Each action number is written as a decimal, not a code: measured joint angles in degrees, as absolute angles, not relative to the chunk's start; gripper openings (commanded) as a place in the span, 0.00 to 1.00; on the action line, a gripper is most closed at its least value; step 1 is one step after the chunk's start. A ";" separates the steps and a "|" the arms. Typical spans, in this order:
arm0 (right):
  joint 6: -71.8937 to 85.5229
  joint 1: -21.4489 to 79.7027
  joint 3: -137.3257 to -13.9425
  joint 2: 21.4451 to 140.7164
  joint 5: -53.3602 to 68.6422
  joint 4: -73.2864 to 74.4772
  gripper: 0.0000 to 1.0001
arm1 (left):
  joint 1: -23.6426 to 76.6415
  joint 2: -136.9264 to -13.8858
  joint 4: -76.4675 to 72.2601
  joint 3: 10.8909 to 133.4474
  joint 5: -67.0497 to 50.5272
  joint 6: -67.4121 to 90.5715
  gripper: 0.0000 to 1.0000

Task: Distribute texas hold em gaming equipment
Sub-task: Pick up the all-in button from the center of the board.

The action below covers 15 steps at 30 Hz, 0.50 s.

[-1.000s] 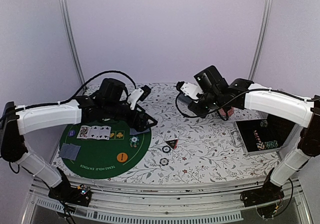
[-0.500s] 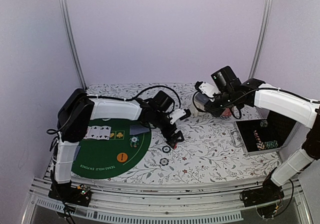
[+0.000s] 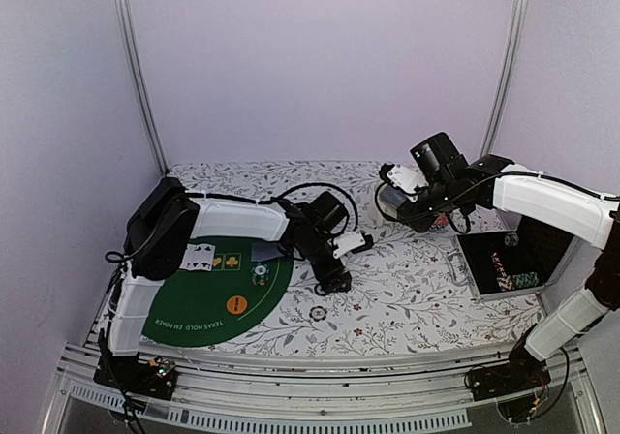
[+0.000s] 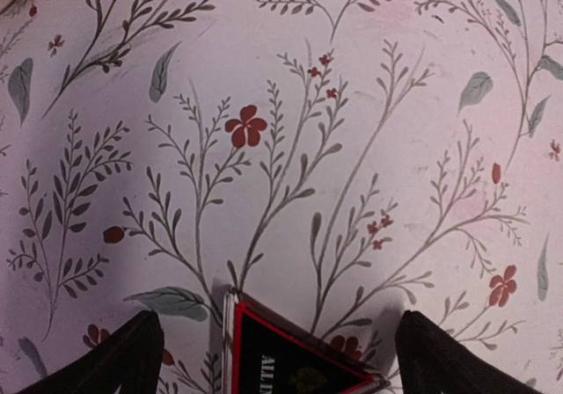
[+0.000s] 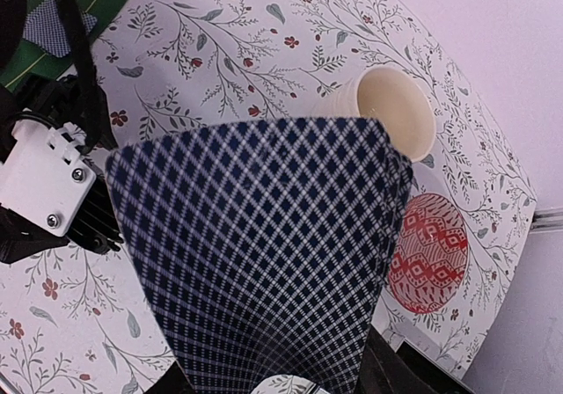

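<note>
The black-and-red triangular marker [image 4: 290,359] lies on the floral cloth between my left fingers [image 4: 119,359], which stand wide apart on either side without touching it. My left gripper [image 3: 332,279] is open and low over that spot, right of the green mat [image 3: 184,318]. My right gripper [image 3: 395,200] is raised at the back, shut on a deck of blue-checked playing cards [image 5: 264,253]. On the mat lie face-up cards [image 3: 199,257], face-down cards [image 3: 268,251], a small chip stack [image 3: 260,275] and the orange button [image 3: 236,304]. Two chips lie on the cloth.
A cream mug [image 5: 391,104] and a red-patterned dish [image 5: 428,253] stand under my right arm at the back. An open black case [image 3: 504,264] holding chips sits at the right edge. The left arm stretches across the mat's rear half.
My left arm swung right from over the mat and came down around the triangular marker. The right arm shifted slightly right, still holding the deck.
</note>
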State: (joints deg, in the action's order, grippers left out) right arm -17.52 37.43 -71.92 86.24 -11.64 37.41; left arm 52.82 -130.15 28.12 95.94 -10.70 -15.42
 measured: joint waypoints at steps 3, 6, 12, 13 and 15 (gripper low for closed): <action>-17.52 37.43 -71.92 86.24 -11.49 37.45 0.46 | 52.82 -130.10 28.60 95.94 -10.48 -16.29 0.87; -17.52 37.43 -71.92 86.24 -11.40 37.50 0.46 | 52.80 -130.08 29.32 96.12 -10.39 -16.97 0.86; -17.47 37.43 -71.92 86.24 -11.38 37.69 0.46 | 52.80 -129.73 30.89 96.07 -11.27 -17.39 0.89; -17.47 37.43 -71.92 86.24 -11.40 37.76 0.46 | 52.82 -129.38 30.96 95.57 -11.49 -17.54 0.89; -17.47 37.43 -71.92 86.24 -11.38 37.76 0.46 | 52.82 -128.81 31.27 94.80 -11.68 -17.91 0.88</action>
